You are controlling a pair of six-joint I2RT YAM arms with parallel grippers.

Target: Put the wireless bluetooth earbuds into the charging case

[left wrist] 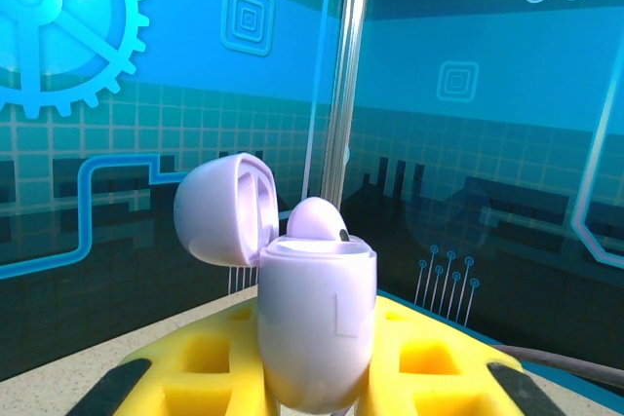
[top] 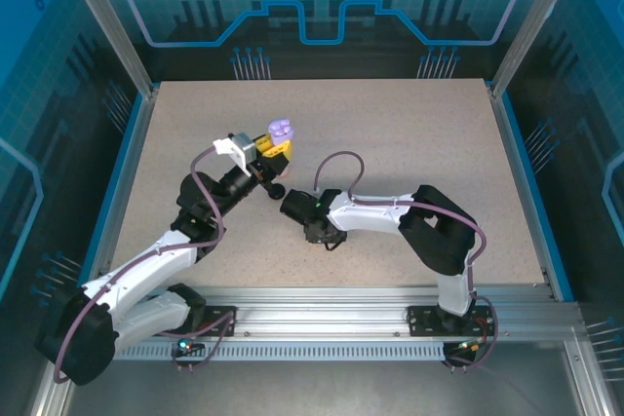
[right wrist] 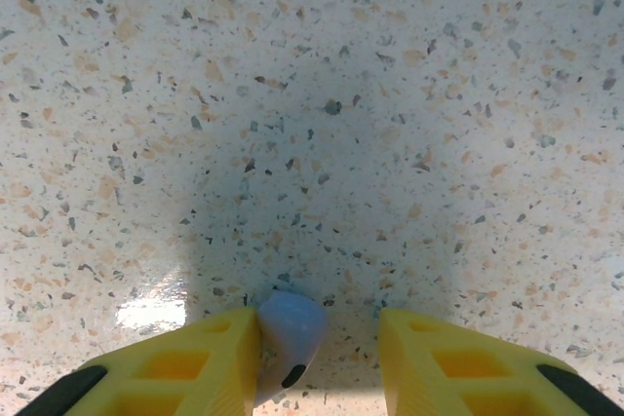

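Right tool (right wrist: pixel 320 348) straddles lavender earbud (right wrist: pixel 291 328), touching one finger.

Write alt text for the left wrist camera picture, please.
An open lavender charging case is held upright between the yellow fingers of the left gripper; one lavender earbud sits inside. A blue patterned wall stands behind.

The charging case (left wrist: pixel 317 333) sits between the fingers of the left gripper (top: pixel 278 144) over the middle of the bench (top: pixel 409 124), with 1 earbud (left wrist: pixel 317 219) in it, and just in front of it the right gripper (right wrist: pixel 320 328) is low over the bench with another earbud (right wrist: pixel 290 333) between its fingers, touching only 1 finger.
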